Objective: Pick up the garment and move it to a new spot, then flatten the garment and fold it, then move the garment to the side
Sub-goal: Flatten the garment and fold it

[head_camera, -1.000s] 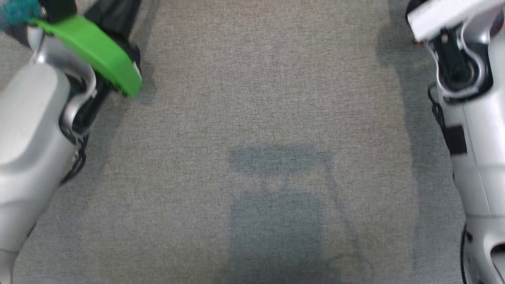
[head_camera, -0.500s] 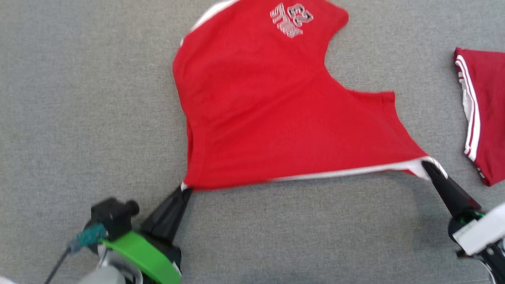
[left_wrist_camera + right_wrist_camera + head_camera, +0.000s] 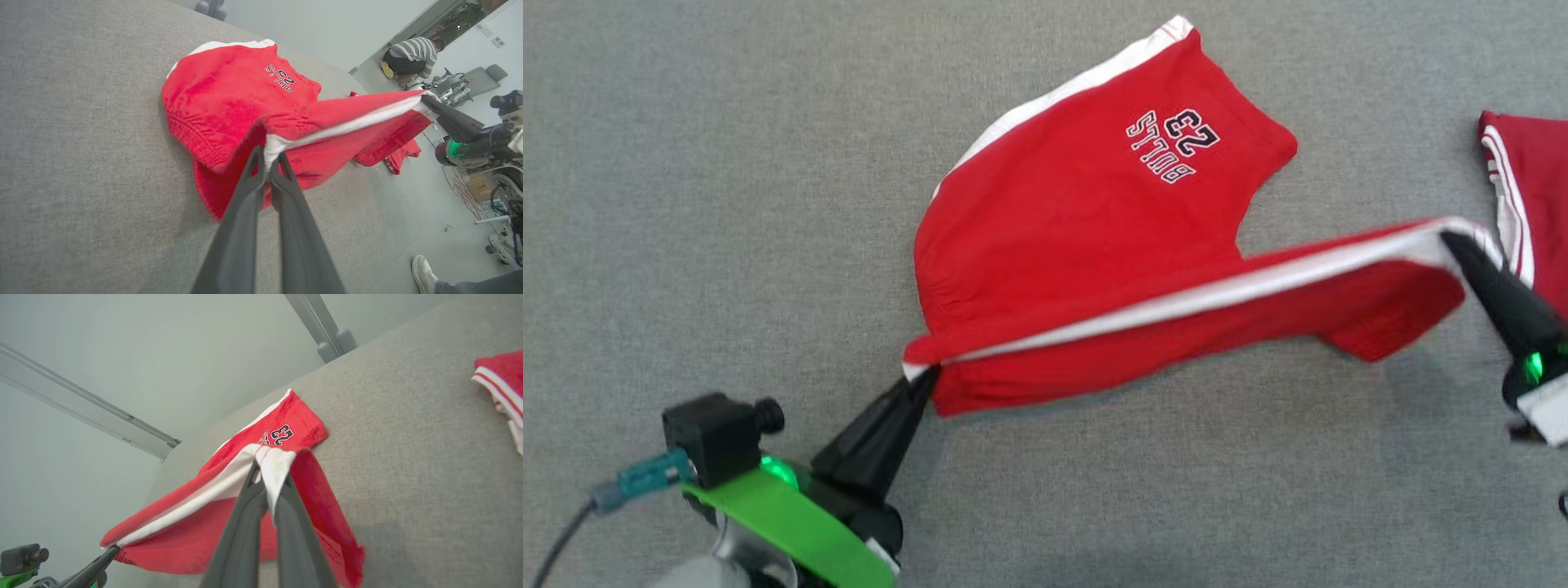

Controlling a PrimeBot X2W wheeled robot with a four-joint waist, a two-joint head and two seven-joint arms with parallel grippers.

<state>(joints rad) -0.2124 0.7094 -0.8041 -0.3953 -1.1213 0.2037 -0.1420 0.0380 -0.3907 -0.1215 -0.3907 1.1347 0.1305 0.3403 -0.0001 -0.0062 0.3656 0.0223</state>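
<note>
Shorts (image 3: 1078, 220), red with a white side stripe (BULLS 23 printed on one leg), lie partly on the grey counter (image 3: 727, 204), their near edge lifted and stretched between two corners. The left fingers (image 3: 907, 400) are clamped together on one corner, the right fingers (image 3: 1470, 261) on the other. Another red garment (image 3: 1531, 188) lies near the right fingers.

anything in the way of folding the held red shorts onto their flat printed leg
Nothing visible: the printed leg of the red shorts lies bare. A second red striped garment lies apart, beyond the right gripper.
</note>
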